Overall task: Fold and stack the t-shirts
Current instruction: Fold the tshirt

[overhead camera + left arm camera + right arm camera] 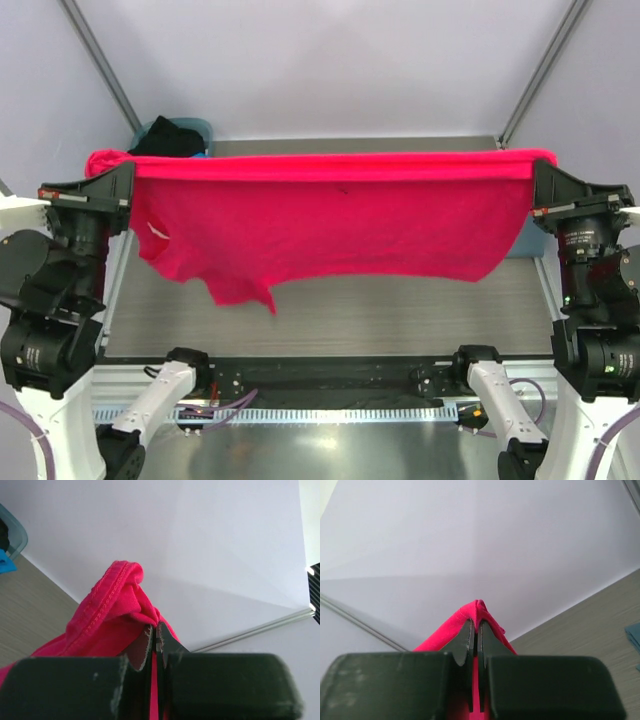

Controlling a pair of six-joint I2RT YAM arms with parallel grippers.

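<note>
A bright red-pink t-shirt [330, 215] hangs stretched wide above the table between both grippers. My left gripper [118, 172] is shut on its left corner; in the left wrist view the cloth [112, 610] bunches over the closed gripper [155, 630]. My right gripper [543, 170] is shut on its right corner; in the right wrist view the red-pink cloth [476, 607] pokes out above the closed gripper [476, 627]. A sleeve and the lower edge dangle at the left. A black shirt [168, 138] lies in a bin at the back left.
A teal bin [196, 128] stands at the back left corner with black and blue cloth in it. A grey-blue cloth [527, 240] lies on the table at the right, partly behind the hanging shirt. The grey table [400, 315] lies below, with walls close around.
</note>
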